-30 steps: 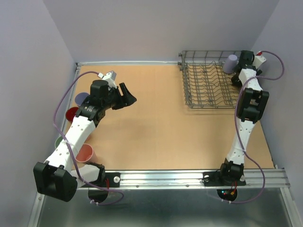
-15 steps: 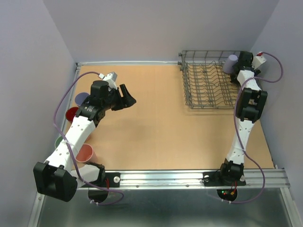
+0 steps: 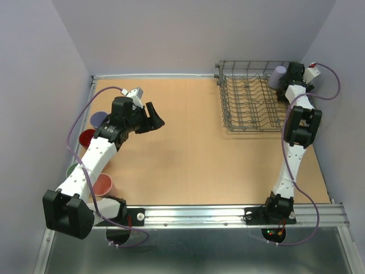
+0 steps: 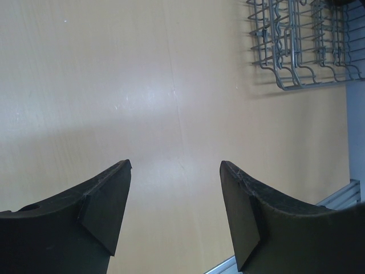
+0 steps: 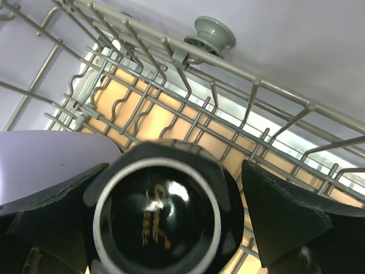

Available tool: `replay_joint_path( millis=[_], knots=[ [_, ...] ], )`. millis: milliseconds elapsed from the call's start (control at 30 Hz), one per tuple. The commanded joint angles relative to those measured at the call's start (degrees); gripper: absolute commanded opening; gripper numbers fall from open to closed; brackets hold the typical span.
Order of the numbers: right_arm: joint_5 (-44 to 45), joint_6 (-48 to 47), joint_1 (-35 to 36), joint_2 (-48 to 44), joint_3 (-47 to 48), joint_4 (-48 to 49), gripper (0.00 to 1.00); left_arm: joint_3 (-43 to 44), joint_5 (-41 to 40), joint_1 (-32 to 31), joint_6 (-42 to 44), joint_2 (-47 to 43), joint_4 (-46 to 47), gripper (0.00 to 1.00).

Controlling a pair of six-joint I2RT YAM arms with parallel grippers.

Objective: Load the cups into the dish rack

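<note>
Count: six cups in view, one dish rack (image 3: 249, 129), two arms.

- Four cups along the table's (image 3: 188, 154) left edge, partly hidden by the left arm: lavender cup (image 3: 97, 118), red cup (image 3: 85, 137), green cup (image 3: 71, 169), pink cup (image 3: 102, 184).
- Two cups in the rack's far right corner: a second lavender cup (image 3: 278, 75) and, just beside it, a black cup (image 5: 157, 228).

Left arm: runs up the left side, wrist bent right. Left gripper (image 4: 175, 165) is spread and empty over bare table, pointing toward the rack.

Right arm: stretched along the right edge, wrist over the rack's far right corner. Right gripper (image 5: 174, 165) straddles the black cup but has let go: its right finger (image 5: 285, 211) stands clear of the cup.

Black cup: long axis points at the wrist camera, showing a grey-ringed round end with gold lettering. Mouth or base, cannot tell.
</note>
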Motion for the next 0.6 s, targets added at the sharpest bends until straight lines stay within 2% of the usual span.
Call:
replay_joint_path(
  millis=[0,567],
  knots=[
    [1.9,-0.9,-0.3,-2.1,0.2,2.5,1.00,1.8,0.7,0.0,0.9,-0.2,1.8,0.74],
    [-1.5,-0.6,-0.3,-8.6,4.4,3.2,1.00,1.2,0.7,0.0,-0.6,-2.2,1.9,0.74]
  ],
)
